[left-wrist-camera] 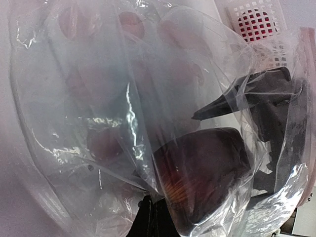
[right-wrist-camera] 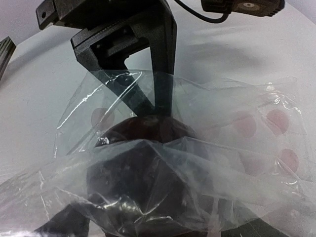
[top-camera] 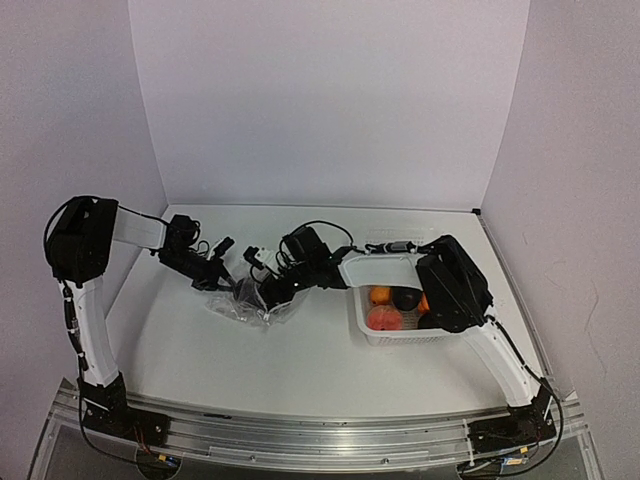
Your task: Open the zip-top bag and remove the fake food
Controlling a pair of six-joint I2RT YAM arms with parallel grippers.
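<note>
Top view: zip-top bag point(top-camera: 240, 308) lay crumpled on the white table point(top-camera: 300, 365), at 9 o'clock from the white mesh basket point(top-camera: 385, 264), near it but not touching. Left hand point(top-camera: 228, 288) met the bag from 10 o'clock and right hand point(top-camera: 272, 292) from 3 o'clock, with the right forearm stretched over the basket's middle. The basket held an orange piece point(top-camera: 380, 295), a black piece point(top-camera: 404, 299) and a red piece point(top-camera: 383, 319). Right wrist view: the left hand's two black fingers point(right-wrist-camera: 163, 74) ran together to a point, with clear film nipped between the tips. One dark purple piece point(right-wrist-camera: 143, 131) sat inside the bag at 6 o'clock from those tips. The right hand's own fingers were under folds of plastic, but stood wide apart. Left wrist view: film lay draped over the lens, carrying faint reddish round marks. The dark purple piece showed through it, with the right hand's black fingers point(left-wrist-camera: 274, 113) close by at 2 o'clock.
</note>
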